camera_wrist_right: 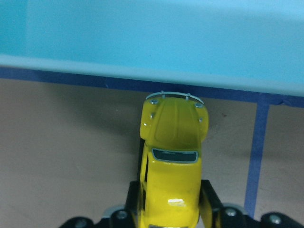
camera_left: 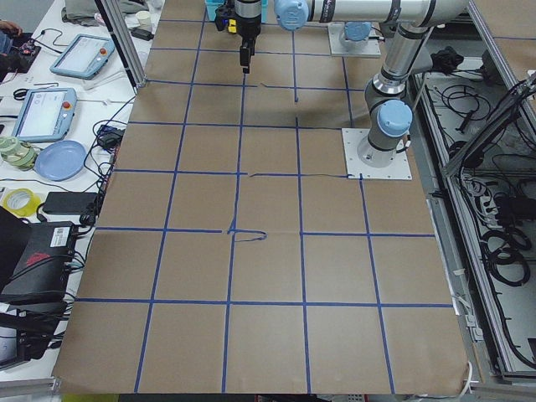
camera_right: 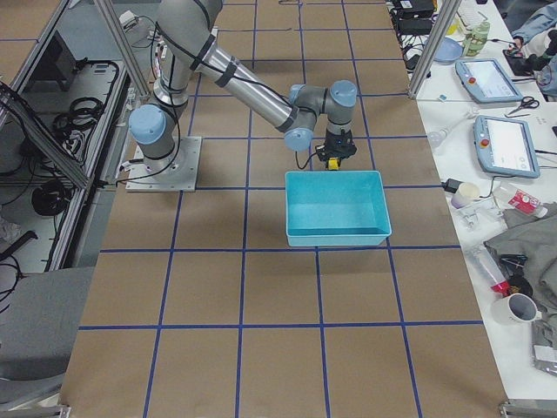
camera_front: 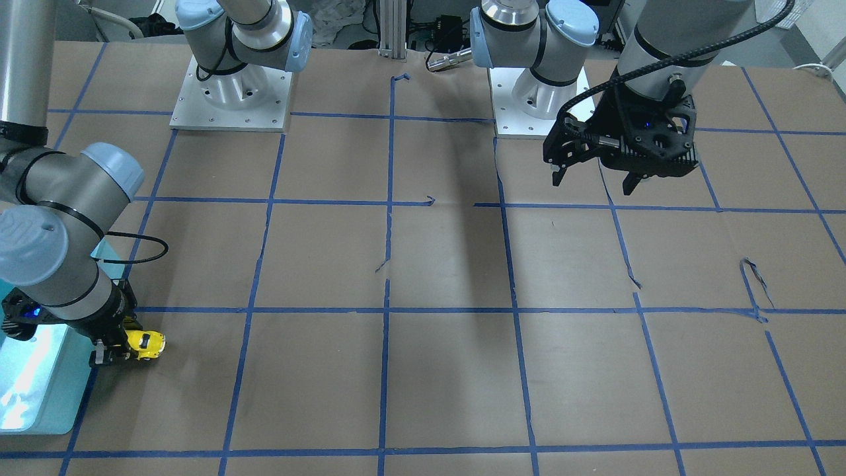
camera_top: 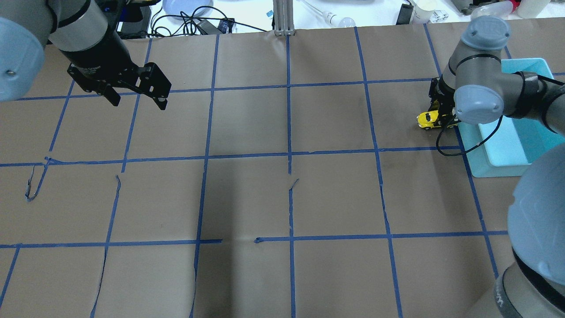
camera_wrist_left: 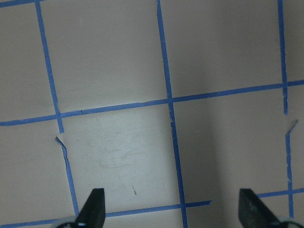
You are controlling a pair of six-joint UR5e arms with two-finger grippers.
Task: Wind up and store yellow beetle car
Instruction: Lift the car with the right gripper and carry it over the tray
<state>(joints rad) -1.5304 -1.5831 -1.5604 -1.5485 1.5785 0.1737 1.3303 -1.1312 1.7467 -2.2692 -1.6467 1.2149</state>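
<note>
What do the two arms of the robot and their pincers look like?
Both the left arm and the right arm are silver-grey tubes with rounded pale blue joint caps. The left pincer and the right pincer are matt black with two fingers each. A ribbed black cable runs along the left wrist; a thin black cable loops at the right one.

Brown paper table [camera_top: 247, 198] gridded in blue tape [camera_top: 289, 132], white side bench [camera_left: 84, 88] with tablets [camera_left: 38, 113]
</note>
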